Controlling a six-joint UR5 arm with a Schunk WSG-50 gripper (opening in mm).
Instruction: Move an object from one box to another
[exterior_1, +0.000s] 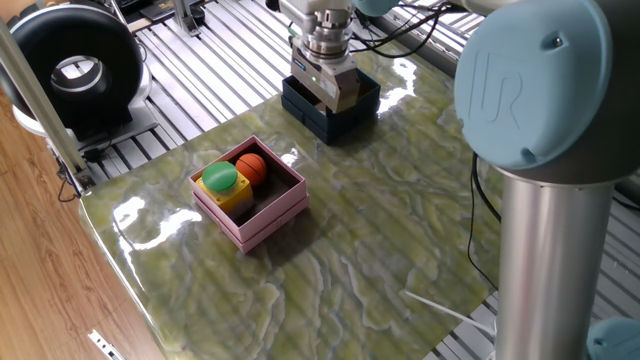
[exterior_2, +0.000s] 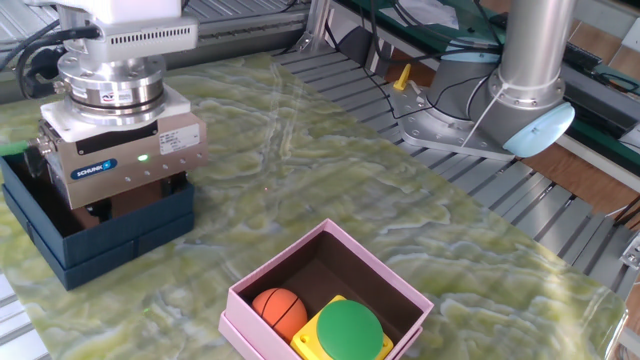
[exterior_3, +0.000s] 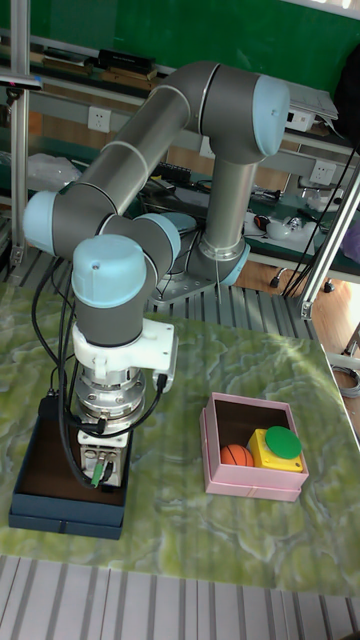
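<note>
Tall fixed view, lower left: claw (exterior_3: 100, 478) sits inside navy box (exterior_3: 40, 498); jaws hidden, can't tell. Whatever's inside probably light.

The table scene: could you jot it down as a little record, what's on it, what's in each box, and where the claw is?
surface: green marbled table
navy box: claw inside it; contents hidden
pink box: orange ball and yellow block with green round top, side by side
claw: lowered into the navy box, fingertips hidden; cannot tell if open or holding anything
boxes: apart, not touching
</note>
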